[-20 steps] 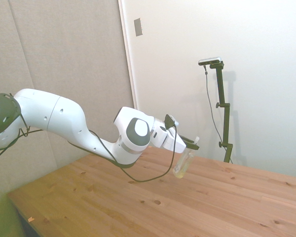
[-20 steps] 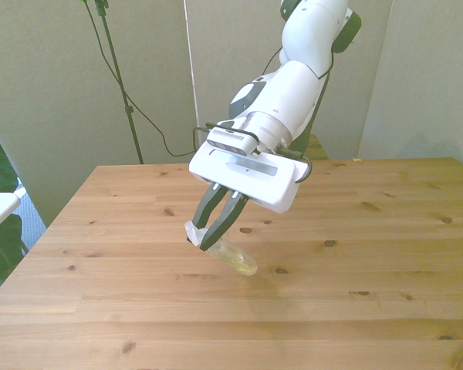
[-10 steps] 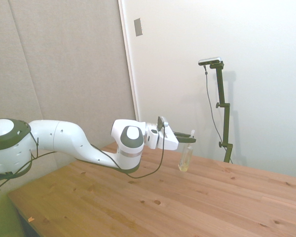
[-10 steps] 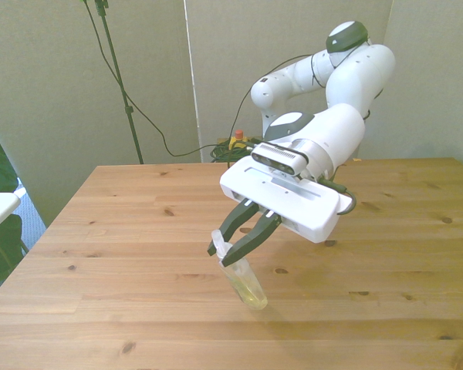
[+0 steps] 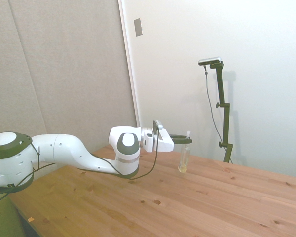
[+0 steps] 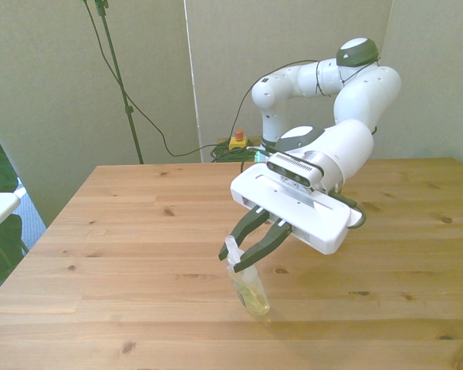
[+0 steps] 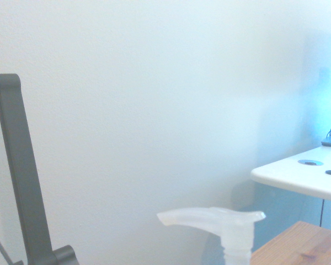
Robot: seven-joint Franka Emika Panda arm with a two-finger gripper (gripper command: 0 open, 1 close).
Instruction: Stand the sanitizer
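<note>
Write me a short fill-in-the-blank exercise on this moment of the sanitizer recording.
1. The sanitizer stands ____ on the table.
2. The hand grips the bottle near its ____.
3. The liquid inside the bottle is pale ____.
4. The table is made of ____.

Missing words: upright; pump; yellow; wood

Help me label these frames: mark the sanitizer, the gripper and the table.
sanitizer [image 6: 251, 294], front view, on its liquid-filled body.
gripper [image 6: 233, 257], front view, midway between its fingertips.
table [image 5: 212, 207], side view, on bare wood.
</note>
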